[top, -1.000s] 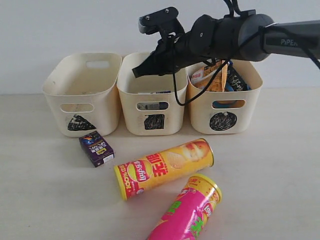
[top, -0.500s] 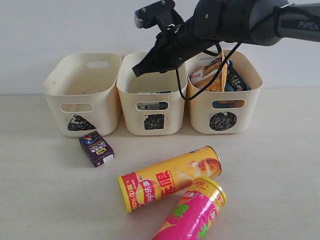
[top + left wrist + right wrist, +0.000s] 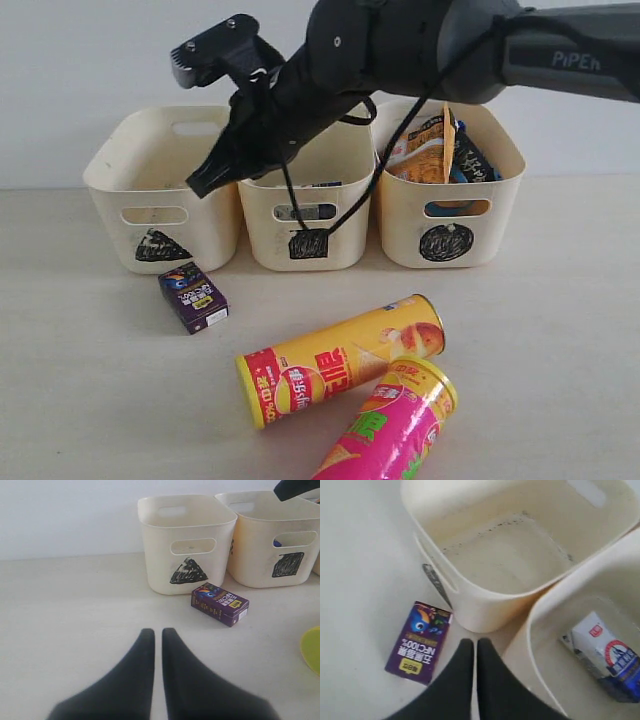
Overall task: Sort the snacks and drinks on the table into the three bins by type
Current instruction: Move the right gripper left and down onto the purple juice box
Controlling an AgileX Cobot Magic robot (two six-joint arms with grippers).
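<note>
Right tool (image 3: 197,186) pressed together, pinching nothing, reaching across from the right side to hang over the seam between triangle bin (image 3: 105,195) and square bin (image 3: 260,235), tips angled down toward purple carton (image 3: 193,297); probably lining up on that carton as next pick, needs spreading first. Left tool (image 3: 157,632) also pressed together and empty, well above bare counter (image 3: 80,380), well apart from everything, likely parked out of the way. Purple carton flat on counter just in front of triangle bin, near its marked wall but not touching. Yellow tube (image 3: 340,360) and pink tube (image 3: 390,430) on their sides nearer the camera, pink one's top end against or just beside yellow one; cannot tell which; round, so likely to roll if nudged. Triangle bin: nothing inside per right wrist view, only faint specks on floor; probably meant for the tubes. Square bin: white-and-blue carton (image 3: 607,655) lying on the bottom, so drinks go here and purple carton belongs with it. Circle bin (image 3: 400,235): orange-brown bag (image 3: 430,150) and blue-black bag (image 3: 470,160) standing upright, poking above rim. Bags sorted, one drink in, one drink and both tubes left.
</note>
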